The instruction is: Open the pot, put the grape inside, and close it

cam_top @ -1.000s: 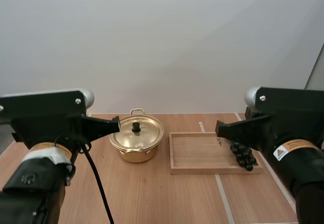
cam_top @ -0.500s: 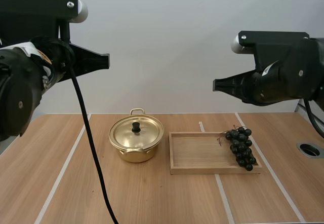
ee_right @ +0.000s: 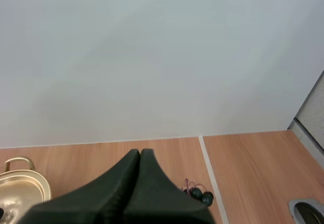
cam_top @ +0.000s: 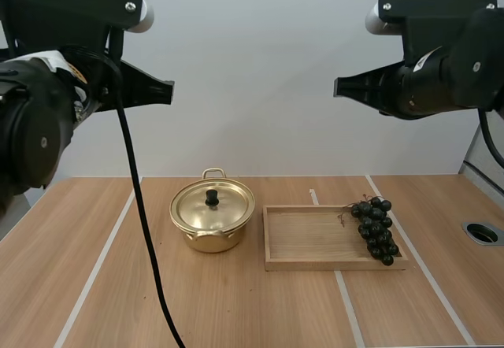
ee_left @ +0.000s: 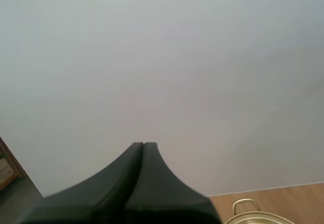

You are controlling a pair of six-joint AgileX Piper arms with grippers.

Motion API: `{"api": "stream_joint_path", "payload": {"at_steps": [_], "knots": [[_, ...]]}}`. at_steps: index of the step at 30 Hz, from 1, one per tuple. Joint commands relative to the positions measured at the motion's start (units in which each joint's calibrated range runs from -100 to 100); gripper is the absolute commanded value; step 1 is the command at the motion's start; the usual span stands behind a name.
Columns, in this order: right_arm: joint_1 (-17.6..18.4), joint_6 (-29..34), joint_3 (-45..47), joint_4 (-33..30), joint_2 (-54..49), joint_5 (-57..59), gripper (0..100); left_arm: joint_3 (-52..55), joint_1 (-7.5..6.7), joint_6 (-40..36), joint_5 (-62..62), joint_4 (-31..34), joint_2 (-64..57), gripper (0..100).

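Pot: gold, lid on, mid-bench. Grapes: right end of tray, beside pot. Left pincer, right pincer: both pressed together, high above. Step, judged: lid off. Spread left pincer, descend plumb over knob, pinch squarely.
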Motion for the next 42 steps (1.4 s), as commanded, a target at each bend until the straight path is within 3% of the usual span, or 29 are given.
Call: {"api": "stream_joint_path", "payload": {"at_steps": [1,3,4,6,7,8,18,26,33,38,42], "knots": [[0.14,-4.2,-0.92,-0.09,-0.71,-0.98,0,-0.83,0.07,1.54,-1.41,-1.3,0.81,0],[0.14,-4.92,-0.92,0.11,-0.71,-0.98,4,-0.83,0.07,3.11,-1.41,-2.61,0.81,10],[0.14,-4.92,-0.92,0.11,-0.71,-1.17,18,-0.83,0.07,4.67,-1.41,-3.54,0.81,21],[0.14,-6.09,-0.92,0.11,-0.71,-1.74,63,-0.83,0.07,7.04,-1.41,-3.91,0.81,51],[0.14,-7.2,-0.92,0.27,-0.71,-2.33,92,-0.83,0.07,7.54,-1.48,-3.91,0.81,75],[0.14,-8.21,-0.92,0.27,-0.71,-2.99,100,-0.83,0.07,7.71,-1.71,-3.91,0.81,100],[0.14,-9.32,-0.92,-0.21,-0.71,-3.0,100,-0.99,-0.06,14.63,0.7,-5.84,1.92,100],[0.14,-9.52,-0.92,-0.46,-0.58,-3.0,100,-5.28,-0.15,29.32,17.9,-24.46,15.2,100],[0.14,-9.96,-0.92,-0.46,-0.58,-2.86,100,-13.93,-0.15,30.09,26.5,-28.74,27.66,100],[0.14,-10.06,-0.92,-0.46,-0.02,-2.21,100,-15.7,-0.22,33.35,33.01,-35.29,33.67,100],[0.14,-10.06,-0.92,-0.37,0.56,-1.8,100,-15.7,-1.72,34.13,34.82,-35.63,37.52,100]]}}
